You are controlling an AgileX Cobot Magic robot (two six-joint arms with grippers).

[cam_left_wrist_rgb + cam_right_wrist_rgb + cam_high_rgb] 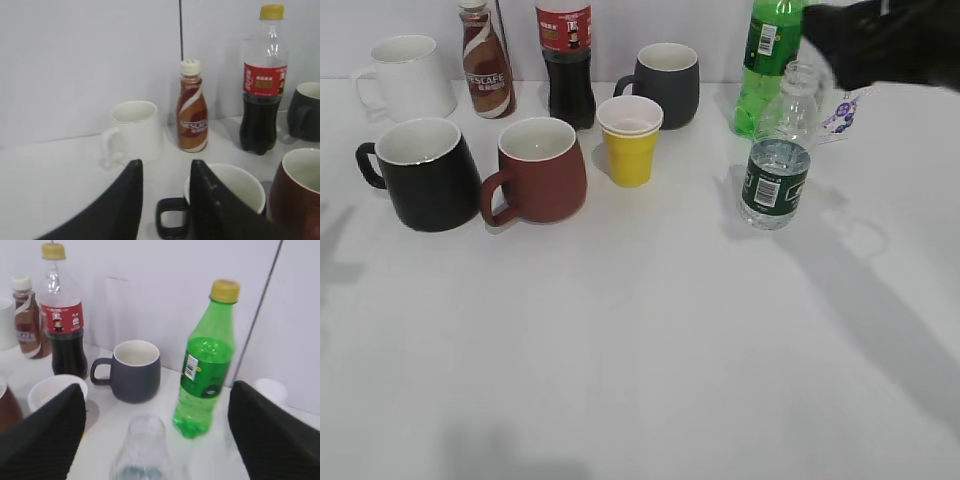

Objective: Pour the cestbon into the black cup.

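Mugs stood along the worktop's (650, 330) left — black cup (423, 172) furthest left, brown-red mug (538, 168) touching its R side. L gripper (165, 200) hung high, short of the black cup, jaws spread. Cestbon (777, 160) stood upright at right, cap off — R gripper (150, 435) high to the right of it, jaws spread wide.

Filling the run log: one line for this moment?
phase: approach | right gripper: open, not yet at cestbon | left gripper: open short of black cup

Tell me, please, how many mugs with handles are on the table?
4: white mug back left, black mug front left, brown-red mug beside it, grey mug behind the yellow cup.
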